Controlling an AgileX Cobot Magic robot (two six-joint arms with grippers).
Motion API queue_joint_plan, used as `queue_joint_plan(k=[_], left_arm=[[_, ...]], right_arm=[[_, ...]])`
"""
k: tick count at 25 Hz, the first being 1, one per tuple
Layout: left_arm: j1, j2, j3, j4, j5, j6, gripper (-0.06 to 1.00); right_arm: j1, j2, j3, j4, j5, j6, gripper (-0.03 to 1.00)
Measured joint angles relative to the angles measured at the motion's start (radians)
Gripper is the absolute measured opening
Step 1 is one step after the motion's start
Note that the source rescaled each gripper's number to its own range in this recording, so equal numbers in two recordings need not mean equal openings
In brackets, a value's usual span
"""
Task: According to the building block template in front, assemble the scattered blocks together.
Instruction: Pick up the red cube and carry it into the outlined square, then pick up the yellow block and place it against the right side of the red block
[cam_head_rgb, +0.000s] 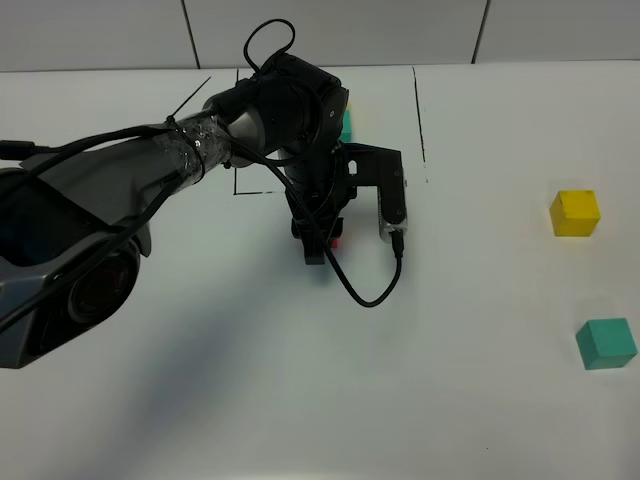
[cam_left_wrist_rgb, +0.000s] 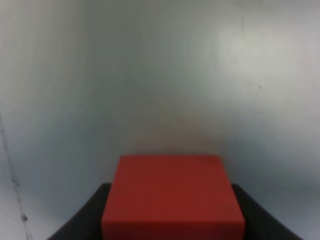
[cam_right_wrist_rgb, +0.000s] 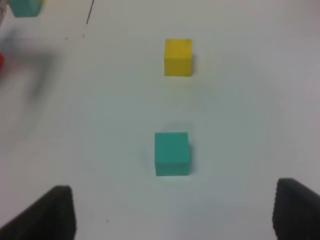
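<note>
My left gripper (cam_head_rgb: 321, 246) is at the table's middle, just in front of the black-outlined template (cam_head_rgb: 346, 126), which the arm mostly hides; only its teal cube shows. The gripper is shut on the red block (cam_left_wrist_rgb: 172, 197), with dark fingers (cam_left_wrist_rgb: 82, 222) tight on both sides; a sliver of red shows in the high view (cam_head_rgb: 336, 242). The yellow block (cam_head_rgb: 575, 212) and the teal block (cam_head_rgb: 606, 343) lie apart at the far right. My right gripper (cam_right_wrist_rgb: 175, 200) is open and empty, facing the teal block (cam_right_wrist_rgb: 172, 153) with the yellow block (cam_right_wrist_rgb: 178, 57) beyond it.
The left arm and its looping cable (cam_head_rgb: 365, 295) cover the table's middle and back left. A black drawn line (cam_head_rgb: 419, 110) runs to the right of the template. The right arm does not show in the high view.
</note>
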Motion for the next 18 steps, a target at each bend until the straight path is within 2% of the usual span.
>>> queue_joint_plan(k=[2, 4, 11, 14, 18], left_arm=[[0.000, 0.000, 0.000, 0.000, -0.006, 0.001, 0.11], [0.000, 0.000, 0.000, 0.000, -0.008, 0.001, 0.25], [0.000, -0.017, 0.000, 0.000, -0.011, -0.003, 0.87], [0.000, -0.058, 0.000, 0.000, -0.012, -0.041, 0.98], [0.000, -0.114, 0.000, 0.015, -0.013, -0.149, 1.00]], right_arm=[[0.000, 0.000, 0.000, 0.000, 0.000, 0.000, 0.66], [0.000, 0.000, 0.000, 0.000, 0.000, 0.000, 0.66], [0.000, 0.000, 0.000, 0.007, 0.000, 0.000, 0.66], [0.000, 0.000, 0.000, 0.008, 0.000, 0.001, 0.66], [0.000, 0.000, 0.000, 0.008, 0.000, 0.001, 0.66]])
